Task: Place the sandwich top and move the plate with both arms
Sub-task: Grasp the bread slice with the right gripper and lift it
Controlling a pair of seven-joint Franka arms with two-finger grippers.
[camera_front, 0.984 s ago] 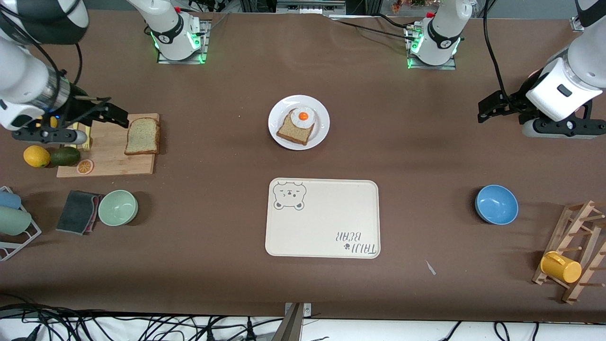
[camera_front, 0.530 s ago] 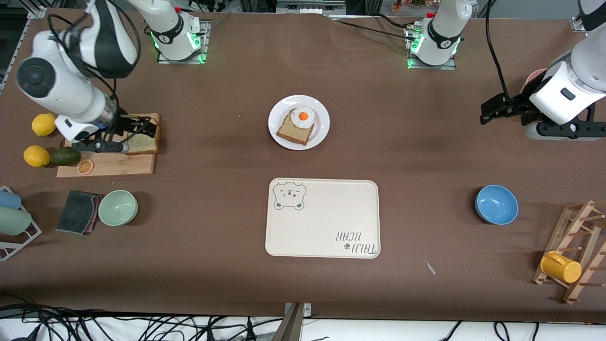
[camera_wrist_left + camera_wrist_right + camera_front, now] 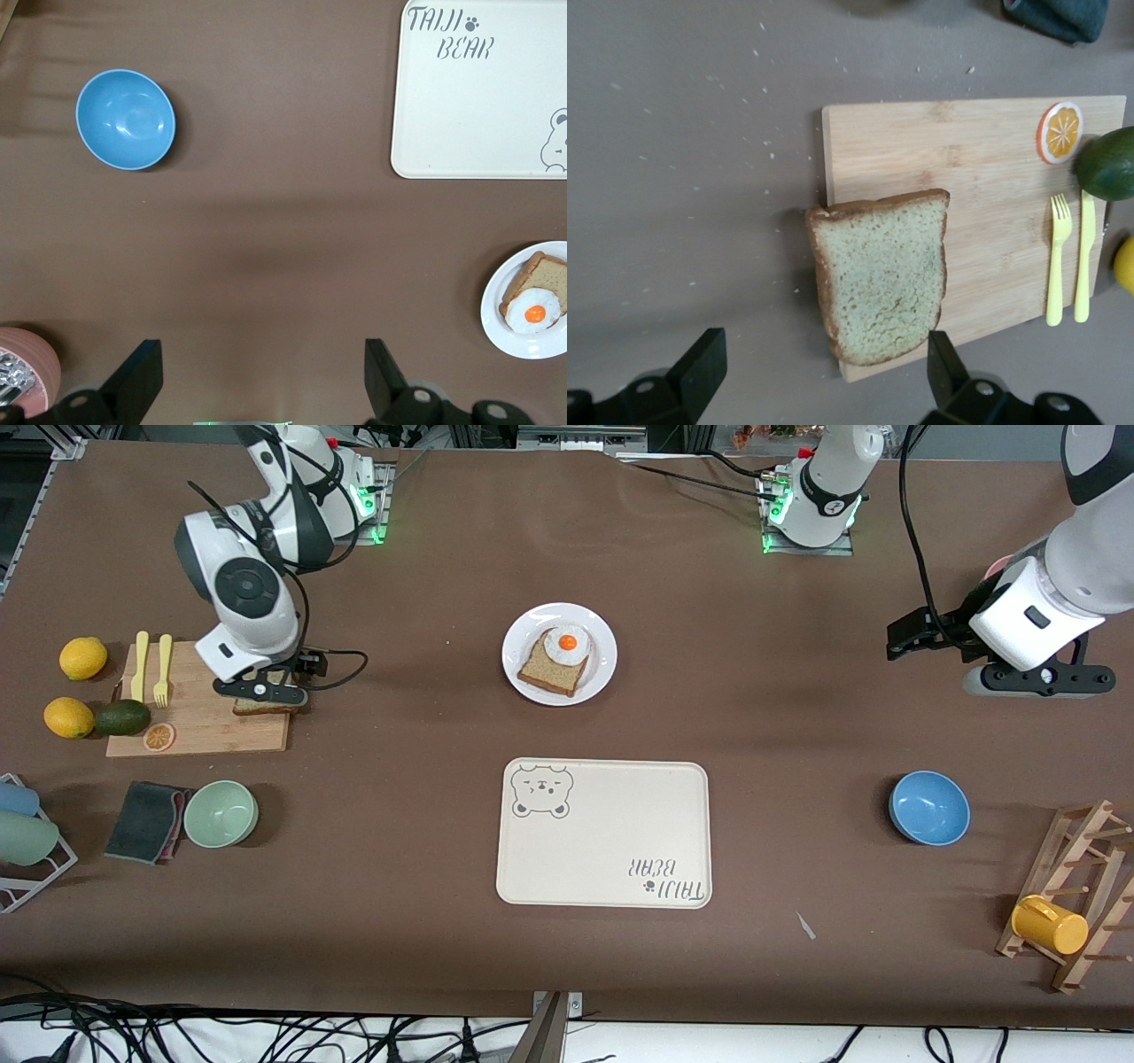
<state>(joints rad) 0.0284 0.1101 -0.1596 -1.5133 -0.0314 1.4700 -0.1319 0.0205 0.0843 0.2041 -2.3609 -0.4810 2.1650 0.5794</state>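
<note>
Flat, sandwich top [image 3: 881, 274] overhanging board [image 3: 983, 168]

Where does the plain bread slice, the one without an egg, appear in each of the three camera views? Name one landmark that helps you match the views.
Front view: the sandwich top lies on the wooden cutting board, mostly hidden under the right hand.
Right wrist view: the slice fills the middle, overhanging the board's edge, with the open hand above it.
Left wrist view: not in it.
Shared landmark: the orange slice on the board.

A brown table [image 3: 399, 868] fronts a cable-strewn white floor [image 3: 709, 1045].
</note>
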